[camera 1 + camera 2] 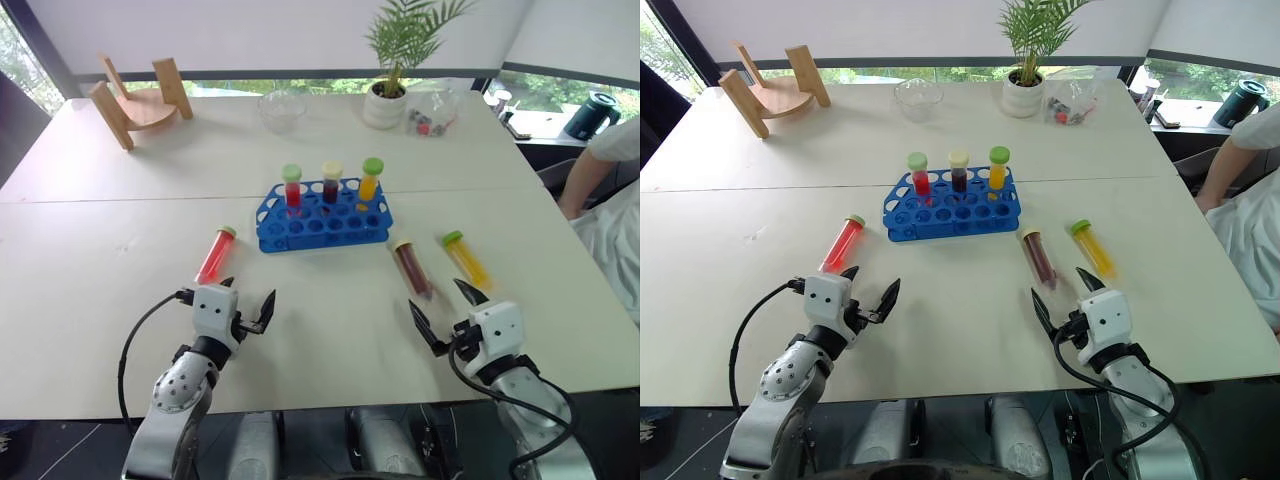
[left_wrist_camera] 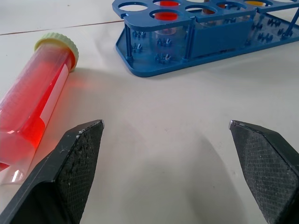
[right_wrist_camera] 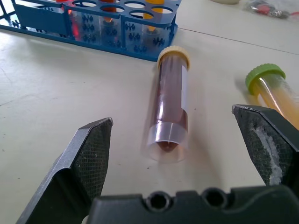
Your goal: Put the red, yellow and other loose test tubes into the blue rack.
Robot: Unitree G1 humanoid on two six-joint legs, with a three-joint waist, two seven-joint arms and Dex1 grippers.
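Observation:
The blue rack stands mid-table with three capped tubes upright in its back row. A red test tube with a pale green cap lies on the table left of the rack. My left gripper is open just in front of it, a little to its right. Right of the rack lie a dark brown tube with a cream cap and a yellow test tube with a green cap. My right gripper is open just short of them, the brown tube lying between its fingers' line of sight.
A wooden stand sits at the far left corner, a glass bowl, a potted plant and a clear bag of small items along the far edge. A person's arm shows at the right side.

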